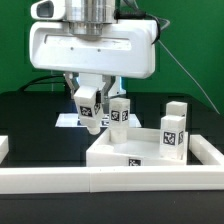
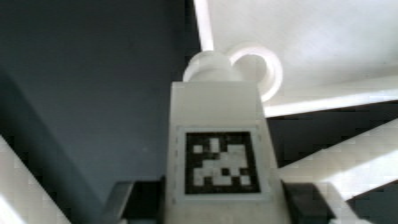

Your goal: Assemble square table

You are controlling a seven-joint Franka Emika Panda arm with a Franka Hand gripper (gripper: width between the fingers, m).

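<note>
Gripper (image 1: pixel 90 112) part-closed, clamping stubby white tagged plastic block leg (image 1: pixel 88 105); fingertips barely visible in wrist view.

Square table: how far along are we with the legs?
Done: three legs visibly attached. In hand: the pincer grips one leg above the square slab. Left: seating it, the last leg.

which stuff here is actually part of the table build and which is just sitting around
Part of the job:
- square tabletop slab
- leg held in the gripper, tag facing out
- leg standing behind it
- leg at the exterior view's right

Just lying about:
- white border rails
- flat tag sheet behind
</note>
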